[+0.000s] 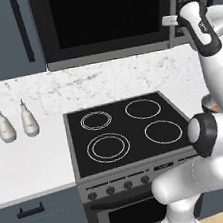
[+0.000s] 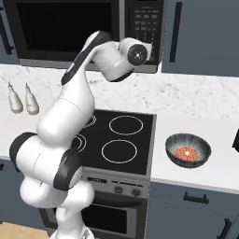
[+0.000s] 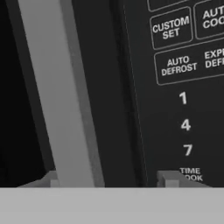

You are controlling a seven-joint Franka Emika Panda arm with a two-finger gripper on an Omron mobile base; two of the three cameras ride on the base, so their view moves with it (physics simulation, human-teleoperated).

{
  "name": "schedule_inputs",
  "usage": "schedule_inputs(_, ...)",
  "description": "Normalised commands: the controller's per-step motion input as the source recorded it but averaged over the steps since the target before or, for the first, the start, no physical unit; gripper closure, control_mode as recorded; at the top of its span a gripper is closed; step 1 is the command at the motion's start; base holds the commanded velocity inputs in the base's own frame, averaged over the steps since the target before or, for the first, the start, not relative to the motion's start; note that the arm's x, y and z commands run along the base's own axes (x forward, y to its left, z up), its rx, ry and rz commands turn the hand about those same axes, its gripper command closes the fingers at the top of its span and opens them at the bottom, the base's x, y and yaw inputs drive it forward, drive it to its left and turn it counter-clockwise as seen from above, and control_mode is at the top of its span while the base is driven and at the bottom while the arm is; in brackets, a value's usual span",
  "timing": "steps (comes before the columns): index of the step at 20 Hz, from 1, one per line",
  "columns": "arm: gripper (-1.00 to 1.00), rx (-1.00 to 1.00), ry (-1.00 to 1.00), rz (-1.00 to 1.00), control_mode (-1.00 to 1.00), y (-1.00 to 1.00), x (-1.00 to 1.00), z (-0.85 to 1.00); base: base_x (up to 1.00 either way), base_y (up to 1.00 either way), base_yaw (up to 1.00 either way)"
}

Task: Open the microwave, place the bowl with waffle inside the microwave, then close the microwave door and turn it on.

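The microwave (image 1: 110,53) (image 2: 70,58) hangs above the stove with its door (image 1: 106,13) shut. In the hand view my gripper (image 3: 109,180) is open astride the door's grey upright handle (image 3: 65,100). The handle lies close to the left fingertip (image 3: 50,180), with a gap to the right one. The black keypad (image 3: 183,87) (image 2: 145,23) is just to the right. From the side, the gripper (image 1: 169,21) is at the microwave's right end. The dark grey bowl (image 2: 188,149) holding the orange-brown waffle (image 2: 186,153) sits on the counter right of the stove.
A black four-ring stove (image 1: 126,131) (image 2: 116,135) lies below the arm. Two small white bottles (image 1: 5,127) (image 1: 29,121) stand on the white counter (image 1: 30,161) at left. Dark blue cabinet doors (image 2: 200,32) flank the microwave. A dark object (image 2: 236,140) sits at the far right edge.
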Motion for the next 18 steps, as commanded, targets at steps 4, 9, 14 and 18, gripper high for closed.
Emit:
schedule_inputs(4, 1.0, -0.2, 0.02, 0.4, -1.0, 1.0, -0.22, 0.0, 0.0, 0.0, 0.0)
schedule_inputs(9, 1.0, -0.19, -0.05, 0.31, -1.0, 0.87, -0.91, 0.05, 0.0, 0.0, 0.0)
schedule_inputs(14, 1.0, -0.17, -0.14, 0.16, -1.0, 0.73, -1.0, 0.16, 0.0, 0.0, 0.0)
schedule_inputs(18, 1.0, -0.26, -0.04, 0.21, -1.0, 0.69, -1.0, 0.23, 0.0, 0.0, 0.0)
